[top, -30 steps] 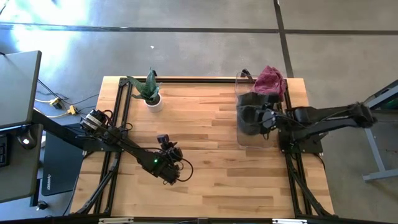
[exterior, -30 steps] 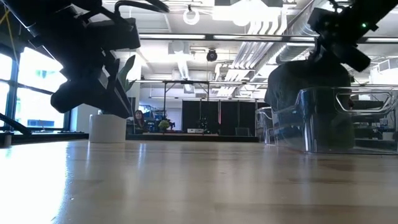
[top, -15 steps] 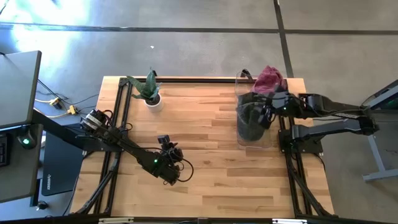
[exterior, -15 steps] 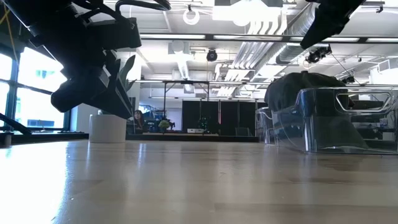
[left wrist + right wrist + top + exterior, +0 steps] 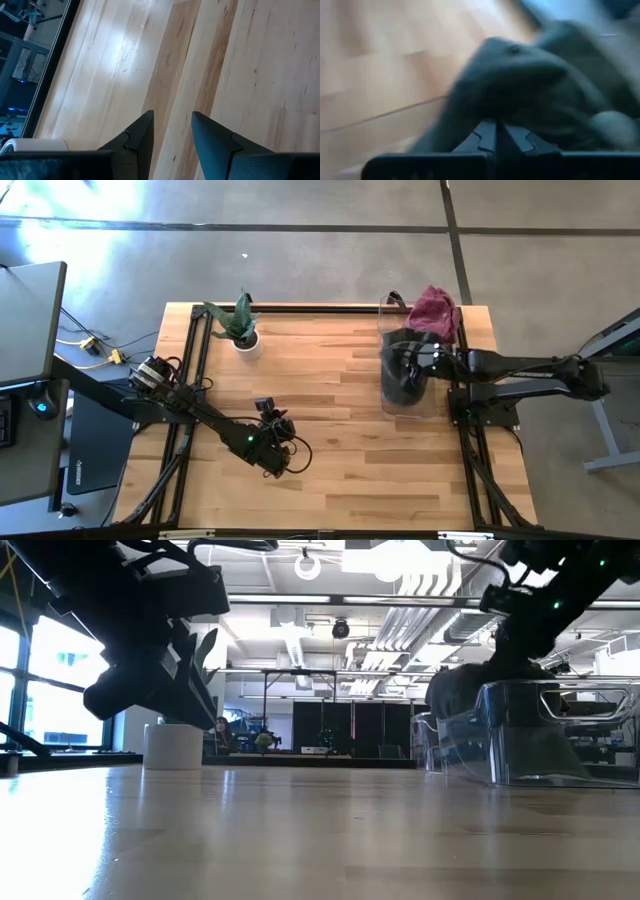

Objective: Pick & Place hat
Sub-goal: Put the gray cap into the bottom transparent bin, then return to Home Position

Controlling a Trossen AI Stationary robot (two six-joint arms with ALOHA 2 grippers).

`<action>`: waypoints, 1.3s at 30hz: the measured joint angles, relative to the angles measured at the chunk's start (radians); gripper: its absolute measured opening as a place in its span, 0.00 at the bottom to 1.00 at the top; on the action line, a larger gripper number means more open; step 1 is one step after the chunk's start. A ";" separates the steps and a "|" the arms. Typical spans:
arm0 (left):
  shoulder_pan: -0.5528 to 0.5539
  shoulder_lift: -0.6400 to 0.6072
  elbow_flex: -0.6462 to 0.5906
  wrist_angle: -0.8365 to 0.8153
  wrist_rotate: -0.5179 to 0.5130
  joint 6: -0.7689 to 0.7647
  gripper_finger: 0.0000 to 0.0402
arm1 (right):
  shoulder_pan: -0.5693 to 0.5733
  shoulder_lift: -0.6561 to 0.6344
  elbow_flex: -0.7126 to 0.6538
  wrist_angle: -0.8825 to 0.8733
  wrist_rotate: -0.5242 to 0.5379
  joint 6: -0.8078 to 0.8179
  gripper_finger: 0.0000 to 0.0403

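While my right hand is clenched with nothing between its fingers, it hangs just over the dark hat, which sits slumped in the clear bin at the right side of the table. From my wrist, the two closed fingertips point straight at the grey crown, very near it; I cannot tell whether they touch. I judge the hat light and soft: it sags rather than holding a stiff shape, so it should fold under a pinch and not slip much. I would open first, then take a bunched fold of the crown near the top, where the fabric rises above the bin wall. A red cloth lies just behind the bin. My left hand, fingers parted and empty, waits over bare wood, well apart.
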 joint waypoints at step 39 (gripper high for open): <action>0.315 -0.244 -0.353 0.993 0.583 0.569 0.04 | 0.645 -0.496 -0.325 0.612 -0.021 -0.024 0.00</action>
